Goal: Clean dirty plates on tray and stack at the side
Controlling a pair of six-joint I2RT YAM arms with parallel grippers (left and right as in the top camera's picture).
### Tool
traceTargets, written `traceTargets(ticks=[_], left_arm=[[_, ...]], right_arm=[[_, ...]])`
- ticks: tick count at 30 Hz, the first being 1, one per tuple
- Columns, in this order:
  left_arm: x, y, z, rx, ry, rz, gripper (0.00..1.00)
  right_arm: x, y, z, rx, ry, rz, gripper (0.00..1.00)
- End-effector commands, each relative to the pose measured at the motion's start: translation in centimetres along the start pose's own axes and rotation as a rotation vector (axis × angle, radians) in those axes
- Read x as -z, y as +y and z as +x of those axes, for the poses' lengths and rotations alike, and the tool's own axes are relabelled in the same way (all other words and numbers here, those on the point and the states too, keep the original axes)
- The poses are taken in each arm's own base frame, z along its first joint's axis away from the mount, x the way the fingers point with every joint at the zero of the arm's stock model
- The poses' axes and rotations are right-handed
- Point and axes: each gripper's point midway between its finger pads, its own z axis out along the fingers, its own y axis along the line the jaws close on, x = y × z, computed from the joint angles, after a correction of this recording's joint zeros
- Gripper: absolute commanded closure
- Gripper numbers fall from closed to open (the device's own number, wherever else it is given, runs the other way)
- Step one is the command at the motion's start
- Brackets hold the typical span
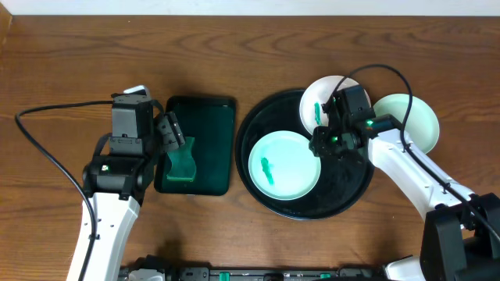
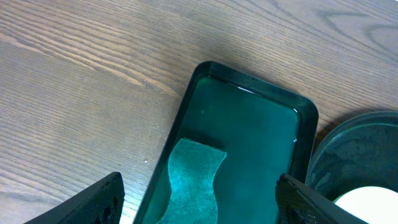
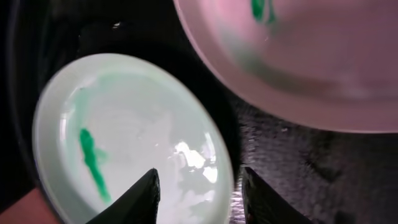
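Our right pincer (image 3: 200, 186) has its fingers a little apart, one on each side of the near plate's (image 1: 281, 168) right rim, on the black tray (image 1: 344, 191). We should pinch that rim softly so the plate won't slide. Our left pincer (image 1: 173, 134), wide apart, hangs over the sponge (image 1: 181, 160).

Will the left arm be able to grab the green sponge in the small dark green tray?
Probably yes. The left gripper hangs open right above the green sponge in the rectangular dark green tray, and nothing covers it.
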Motion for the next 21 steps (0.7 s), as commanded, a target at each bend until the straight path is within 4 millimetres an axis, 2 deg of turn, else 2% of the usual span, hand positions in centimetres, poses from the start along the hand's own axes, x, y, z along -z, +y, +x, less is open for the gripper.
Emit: traceTargets(ticks=[1, 3, 6, 7, 10, 13, 14, 16, 19, 21], left_arm=[[0.4, 0.1, -0.9, 0.002, -0.022, -0.011, 0.22], [0.4, 0.1, -0.9, 0.002, -0.022, -0.011, 0.22], [0.4, 0.1, -0.9, 0.002, -0.022, -0.011, 0.22], [0.4, 0.1, -0.9, 0.002, -0.022, -0.011, 0.22], [0.4, 0.1, -0.9, 0.002, -0.022, -0.011, 0.22], [0.4, 0.1, -0.9, 0.002, -0.022, -0.011, 0.22], [0.4, 0.1, -0.9, 0.002, -0.022, -0.011, 0.22], [0.4, 0.1, -0.9, 0.002, -0.022, -0.011, 0.22], [0.4, 0.1, -0.9, 0.002, -0.022, -0.011, 0.22], [0.4, 0.1, -0.9, 0.002, -0.022, -0.011, 0.22]], right_arm=[[0.6, -1.0, -0.8, 0.092, -0.042, 0.091, 0.59], [0.6, -1.2, -0.9, 0.099, -0.046, 0.102, 0.55], [0.6, -1.1, -1.2, 0.100, -0.057, 0.099, 0.42], [0.6, -1.1, -1.3, 0.101, -0.061, 0.098, 0.34], [0.6, -1.0, -1.5, 0.121, -0.070, 0.095, 0.03], [0.6, -1.0, -1.4, 0.145, -0.063, 0.096, 0.01], [0.6, -1.1, -1.2, 0.144, -0.056, 0.098, 0.05], [0.6, -1.1, -1.0, 0.142, -0.045, 0.100, 0.26], [0.6, -1.1, -0.7, 0.138, -0.036, 0.096, 0.74], [0.5, -0.6, -0.4, 0.141, -0.022, 0.069, 0.82]])
